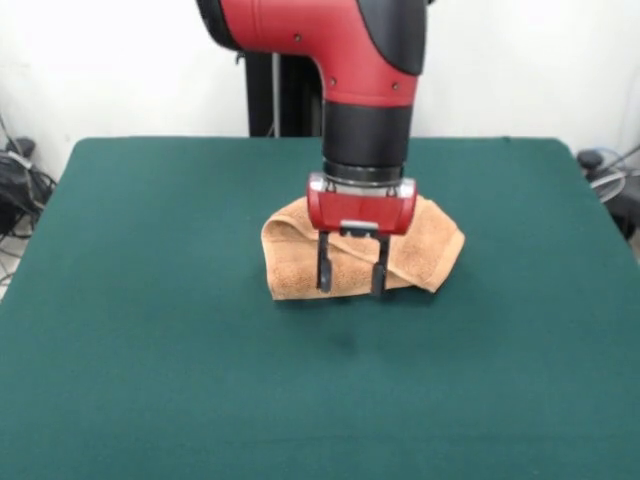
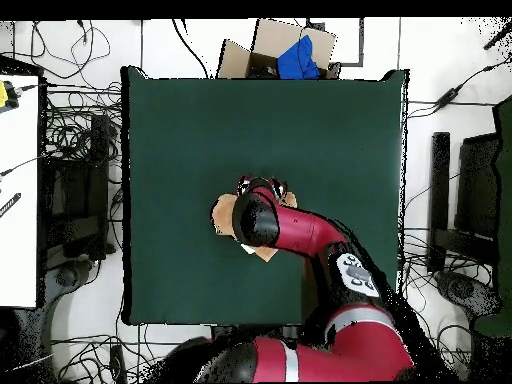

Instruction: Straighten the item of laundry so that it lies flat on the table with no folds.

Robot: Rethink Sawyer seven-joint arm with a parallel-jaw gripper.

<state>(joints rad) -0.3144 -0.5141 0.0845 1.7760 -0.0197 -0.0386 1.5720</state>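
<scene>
The item of laundry is an orange-tan towel lying folded and bunched near the middle of the green table. Its left part is doubled over and a corner sticks out at the right. My gripper hangs over the towel's front edge with its two black fingers spread apart and pointing down, nothing between them. In the overhead view the red arm covers most of the towel, and only tan scraps show beside the gripper.
Wide bare felt surrounds the towel on every side. Cables and equipment lie on the floor around the table, and a cardboard box with something blue sits beyond one edge.
</scene>
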